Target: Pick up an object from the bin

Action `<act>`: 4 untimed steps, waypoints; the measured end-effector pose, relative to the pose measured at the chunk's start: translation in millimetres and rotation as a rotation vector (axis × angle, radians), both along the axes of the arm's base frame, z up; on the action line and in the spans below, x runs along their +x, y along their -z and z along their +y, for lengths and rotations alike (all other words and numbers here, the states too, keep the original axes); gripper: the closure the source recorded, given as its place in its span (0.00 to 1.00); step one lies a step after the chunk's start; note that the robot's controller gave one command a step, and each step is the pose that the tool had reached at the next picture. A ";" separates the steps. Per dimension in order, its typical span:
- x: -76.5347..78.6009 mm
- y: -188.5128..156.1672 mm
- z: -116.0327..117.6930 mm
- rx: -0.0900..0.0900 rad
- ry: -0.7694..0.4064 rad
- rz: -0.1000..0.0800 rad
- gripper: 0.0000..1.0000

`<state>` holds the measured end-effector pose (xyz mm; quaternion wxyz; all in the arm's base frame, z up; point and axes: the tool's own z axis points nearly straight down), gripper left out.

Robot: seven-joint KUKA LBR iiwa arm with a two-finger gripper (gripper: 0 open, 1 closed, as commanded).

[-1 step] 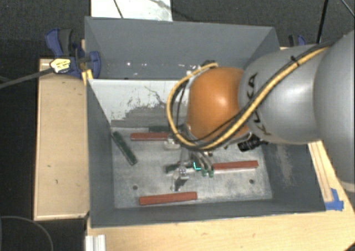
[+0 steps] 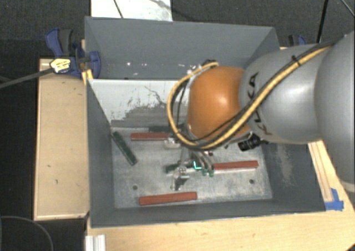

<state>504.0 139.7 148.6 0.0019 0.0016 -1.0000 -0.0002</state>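
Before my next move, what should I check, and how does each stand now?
1. Pose: gripper low in grey metal bin, mid-floor: ok.
2. Nearest: reddish-brown flat stick, right of gripper, lying flat: ok.
3. Load: gripper holding anything: cannot tell.
4. Clearance: dark green bar at left, apart from gripper: ok.
5. Clearance: second reddish-brown flat stick by front wall, apart: ok.

The arm's orange wrist cover (image 2: 213,105) is masking much of the bin (image 2: 102,133) floor. The upper red-brown bar (image 2: 147,136) is lying with its right end concealed beneath it. The right red-brown bar (image 2: 238,165) is disappearing behind the hand (image 2: 188,171). Whatever is lying under the hand is proving too cluttered to identify.
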 end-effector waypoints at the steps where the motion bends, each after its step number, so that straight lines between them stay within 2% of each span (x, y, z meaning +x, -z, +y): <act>1: -5.2 24.4 16.8 0.001 -0.038 -0.008 0.00; 2: 3.1 57.0 -12.3 0.003 -0.115 -0.006 0.00; 3: -8.2 65.1 -33.1 0.005 -0.251 -0.039 0.00; 4: 66.3 73.7 -60.8 0.004 -0.187 -0.016 1.00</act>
